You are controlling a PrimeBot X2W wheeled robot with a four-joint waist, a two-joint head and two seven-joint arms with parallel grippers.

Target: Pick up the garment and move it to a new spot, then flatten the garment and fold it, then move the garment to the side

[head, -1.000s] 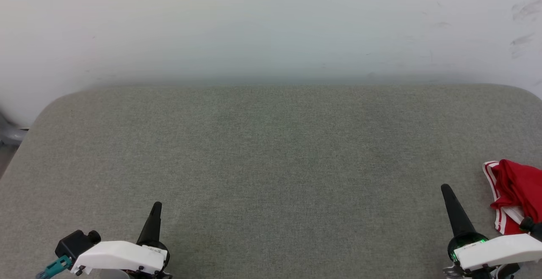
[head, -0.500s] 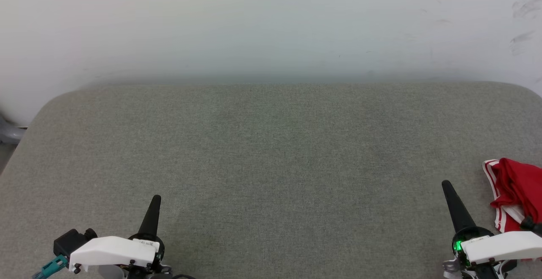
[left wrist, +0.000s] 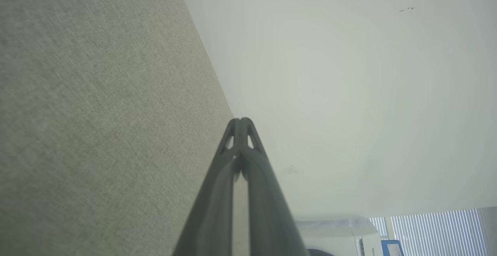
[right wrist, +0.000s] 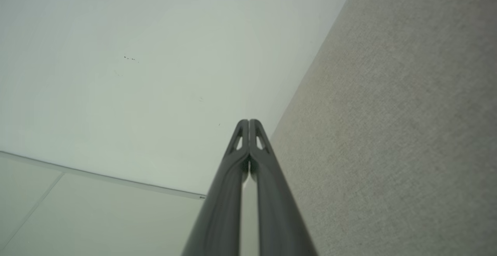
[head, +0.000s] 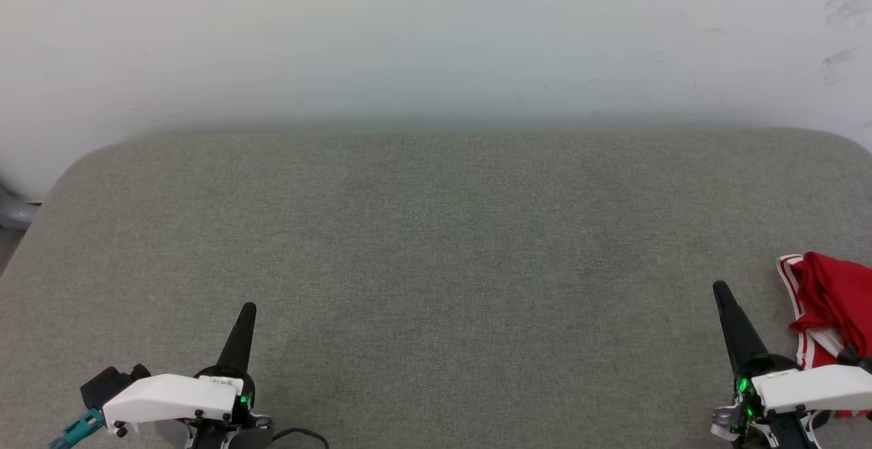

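The garment (head: 832, 289), red with striped white trim, lies bunched at the right edge of the grey table (head: 436, 244). From the left: my left gripper (head: 248, 308) points up the table, fingers pressed together on nothing. My right gripper (head: 719, 288) is likewise closed and empty, its fingers just left of the cloth.

grey-green woven-fabric tabletop (head: 436, 244) with rounded far corners, set against a plain off-white wall (head: 436, 40) with faint dark scuffs (head: 841, 16) at its upper right, light even and diffuse, pale vertical blinds (left wrist: 435, 229) beside a blurred white unit (left wrist: 334, 232) in the left wrist view.
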